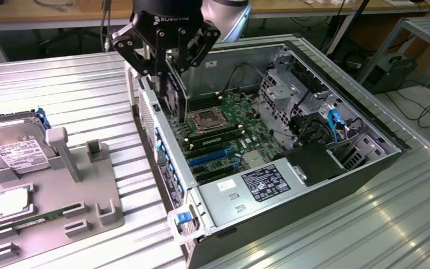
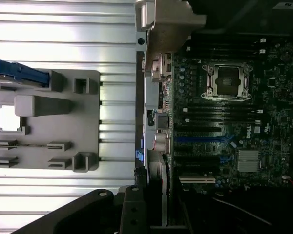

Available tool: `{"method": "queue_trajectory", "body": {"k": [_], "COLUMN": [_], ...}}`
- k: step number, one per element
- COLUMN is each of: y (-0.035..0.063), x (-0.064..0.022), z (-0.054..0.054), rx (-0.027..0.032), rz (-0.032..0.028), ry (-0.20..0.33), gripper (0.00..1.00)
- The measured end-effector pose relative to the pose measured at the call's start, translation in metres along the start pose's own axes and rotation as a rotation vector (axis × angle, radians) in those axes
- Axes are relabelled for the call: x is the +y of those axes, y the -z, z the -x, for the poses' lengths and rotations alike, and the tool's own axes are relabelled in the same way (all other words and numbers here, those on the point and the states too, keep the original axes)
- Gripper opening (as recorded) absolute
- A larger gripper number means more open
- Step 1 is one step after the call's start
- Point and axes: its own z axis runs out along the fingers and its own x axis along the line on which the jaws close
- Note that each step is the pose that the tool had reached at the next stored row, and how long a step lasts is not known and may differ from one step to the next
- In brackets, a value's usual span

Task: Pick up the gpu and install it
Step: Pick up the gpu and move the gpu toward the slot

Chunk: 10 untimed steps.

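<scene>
Exterior view: gripping gpu (image 1: 173, 96) upright in gripper (image 1: 168, 70) jaws, at 11 o'clock of socket (image 1: 202, 119), edge downward to meet slots (image 1: 213, 158) inside case (image 1: 290, 224). Wrist view: looking down gpu (image 2: 157, 183) edge, beside rear wall (image 2: 154, 100), below and left of blue slot (image 2: 198, 139).

You get 2 readable words here. "ROBOTIQ" in white letters sits on the black body of the gripper (image 1: 168, 66) in the exterior view. "DELL" in white is printed on the motherboard (image 2: 244, 97) in the wrist view, with the letters turned sideways, near the blue slot (image 2: 198, 139). Everything else is print you can't make out. The white label (image 1: 20, 151) on the hard drive (image 1: 6, 130) has lines of text too small to read. The black label (image 1: 263, 182) on the power supply (image 1: 226, 200) carries white print, also illegible. No numbers can be read anywhere.
</scene>
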Motion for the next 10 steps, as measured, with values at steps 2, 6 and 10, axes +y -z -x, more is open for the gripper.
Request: {"method": "queue_trajectory", "body": {"k": [2, 6, 10], "y": [-0.0004, -0.0010, -0.0019], "x": [-0.0002, -0.0007, -0.0013], "z": [0.014, 0.042, 0.079], "rx": [-0.0001, 0.0000, 0.0000], "rz": [0.0001, 0.0000, 0.0000], "ry": [0.000, 0.000, 0.000], "gripper": [0.28, 0.28, 0.28]}}
